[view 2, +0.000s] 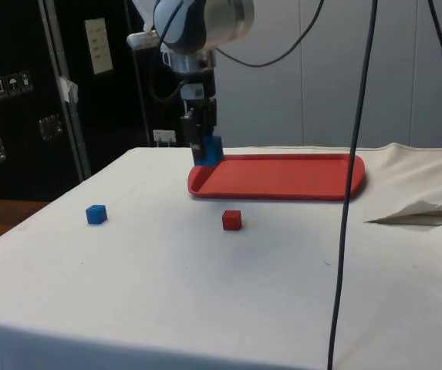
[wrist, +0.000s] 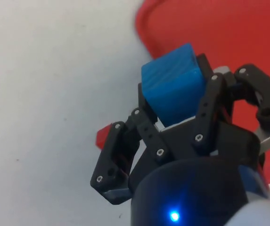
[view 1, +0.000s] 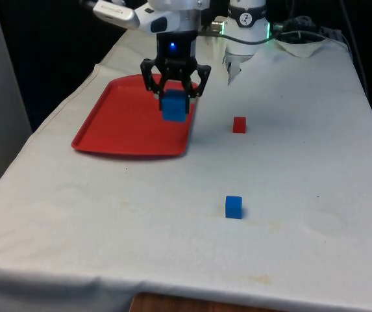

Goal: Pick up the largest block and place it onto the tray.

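My gripper (view 1: pixel 173 97) is shut on the large blue block (view 1: pixel 173 106) and holds it in the air over the near right part of the red tray (view 1: pixel 121 123). From the side, the blue block (view 2: pixel 207 151) hangs just above the tray (view 2: pixel 282 177) at its end nearest the small blocks, with the gripper (view 2: pixel 201 142) around it. The wrist view has the blue block (wrist: pixel 172 87) clamped between the black fingers (wrist: pixel 144 132), with the tray (wrist: pixel 229 37) beneath and beyond it.
A small red block (view 1: pixel 239 125) lies on the cloth to the right of the tray in the front view. A small blue block (view 1: pixel 234 207) sits nearer the table's front edge. A black cable (view 2: pixel 352 193) hangs down in the side view.
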